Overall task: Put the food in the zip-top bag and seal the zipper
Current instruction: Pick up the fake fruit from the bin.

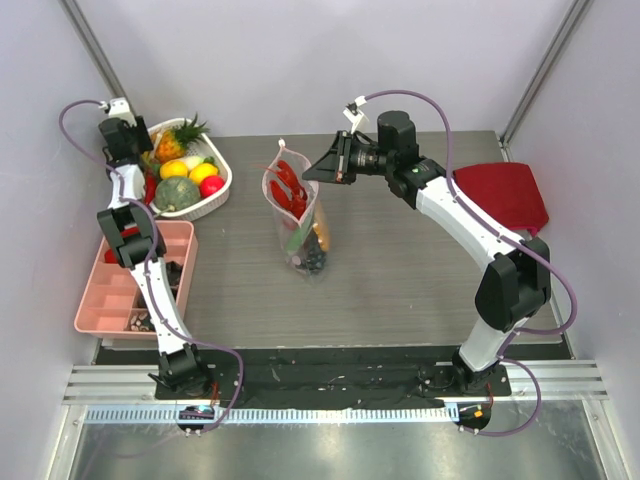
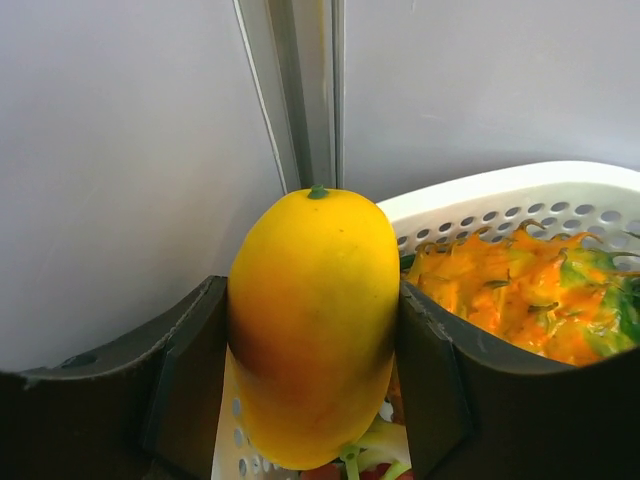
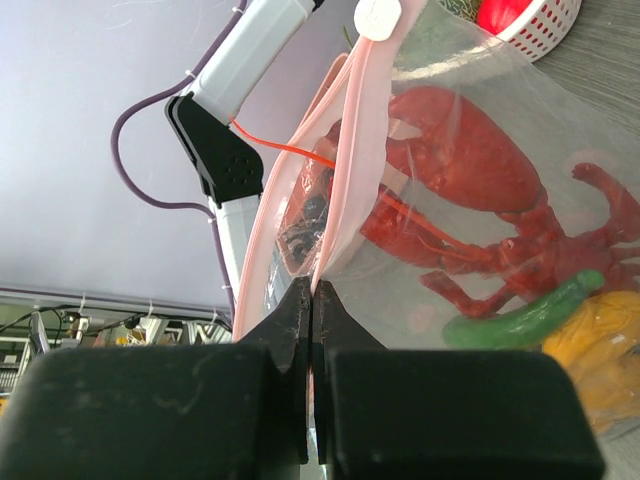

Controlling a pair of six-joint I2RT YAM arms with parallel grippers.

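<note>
Reaching left, elbow bent, right jaws pinch zipper (image 3: pixel 345 180).

Your zip-top bag (image 1: pixel 305 240) stands mid-table, with the lobster (image 1: pixel 290 188) in it on top of the smaller food. The basket (image 1: pixel 222 188) sits back left of the bag, and the compartment tray (image 1: pixel 118 300) is in front of the basket, along the table's left edge. Your right gripper (image 3: pixel 312 300) is at the bag's right side, pinching the zipper (image 3: pixel 350 150). Your left gripper (image 2: pixel 312 375) is over the basket's far-left corner with a mango (image 2: pixel 312 260) between its fingers
</note>
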